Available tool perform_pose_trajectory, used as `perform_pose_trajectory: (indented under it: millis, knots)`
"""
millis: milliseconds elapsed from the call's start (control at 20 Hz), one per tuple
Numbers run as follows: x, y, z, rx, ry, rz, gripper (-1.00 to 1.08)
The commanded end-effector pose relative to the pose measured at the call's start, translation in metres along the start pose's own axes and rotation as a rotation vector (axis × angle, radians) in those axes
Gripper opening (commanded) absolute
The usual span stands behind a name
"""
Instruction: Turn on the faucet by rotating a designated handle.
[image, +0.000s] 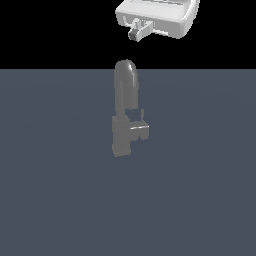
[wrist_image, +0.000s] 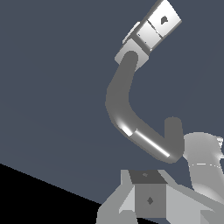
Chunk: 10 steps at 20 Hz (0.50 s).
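Gripper (image: 134, 34) nearest, jaw state unclear, above faucet (image: 125, 95) on slate-blue floor (image: 200, 200), black backdrop (image: 50, 30)

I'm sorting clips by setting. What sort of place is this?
Most likely a bare simulated test scene, not a real kitchen or bathroom: a lone grey faucet stands on a flat, featureless blue-grey floor against a black void, with the robot's hand overhead.

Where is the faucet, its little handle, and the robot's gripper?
faucet (image: 125, 85): exterior view, on the arched spout.
handle (image: 140, 131): exterior view, on the stub beside the base.
gripper (image: 135, 33): exterior view, on the fingertips above the spout.
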<state>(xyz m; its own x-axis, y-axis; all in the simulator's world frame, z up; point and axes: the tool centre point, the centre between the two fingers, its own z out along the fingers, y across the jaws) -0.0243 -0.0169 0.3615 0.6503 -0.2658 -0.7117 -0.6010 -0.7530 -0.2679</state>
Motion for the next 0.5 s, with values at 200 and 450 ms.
perform_pose_trajectory:
  millis: [200, 450]
  knots:
    - [0.044, 0.001, 0.006, 0.096, -0.116, 0.089, -1.0]
    - [0.079, 0.004, 0.014, 0.175, -0.211, 0.163, -1.0]
